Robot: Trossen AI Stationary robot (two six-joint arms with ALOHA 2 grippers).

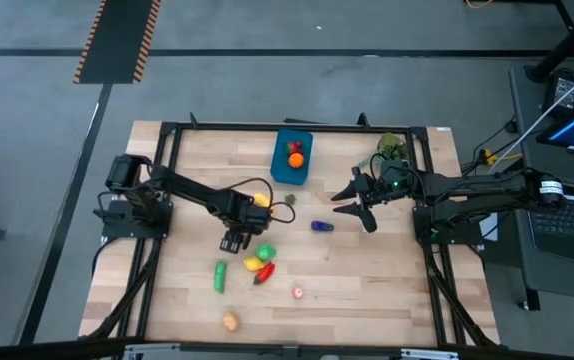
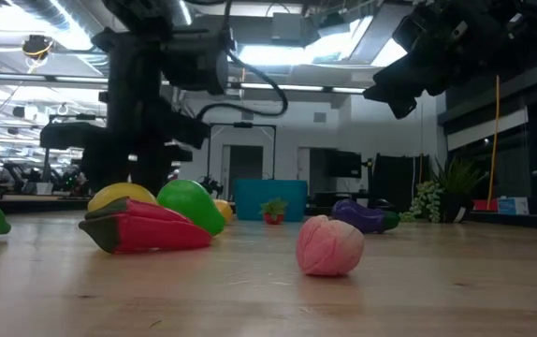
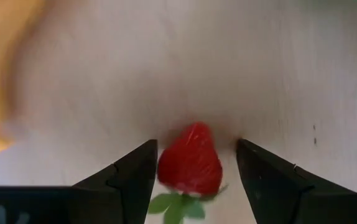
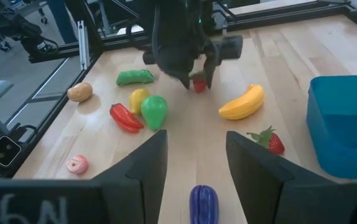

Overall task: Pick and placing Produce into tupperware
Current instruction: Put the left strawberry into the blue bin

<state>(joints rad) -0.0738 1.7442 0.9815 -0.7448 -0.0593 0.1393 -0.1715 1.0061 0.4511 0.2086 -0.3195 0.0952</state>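
The wooden table (image 1: 367, 290) carries the teal tupperware (image 1: 291, 166) at its far centre edge; an orange (image 1: 295, 159) and a red piece already lie inside.

The left gripper (image 3: 194, 171) is down at the table near the middle, its jaws spread on either side of a strawberry (image 3: 191, 160), with a gap showing on both sides, so nothing is pinched yet. The right gripper (image 4: 194, 162) hovers above the table's right half, jaws apart and empty, over the purple eggplant (image 4: 203, 202).

Loose produce remains: banana (image 4: 242, 103), green pear-shaped fruit (image 4: 154, 110), red pepper (image 4: 124, 117), yellow lemon-like piece (image 4: 137, 98), cucumber (image 4: 135, 77), a second strawberry (image 4: 271, 140), a pink round piece (image 4: 77, 164) and a tan potato-like piece (image 4: 79, 92).

Risks:
- The strawberry's tapered, smooth body may squirt forward as the jaws close.
- An off-centre closure may catch only the leaves.
- The banana lies near; a sideways lift may knock it.
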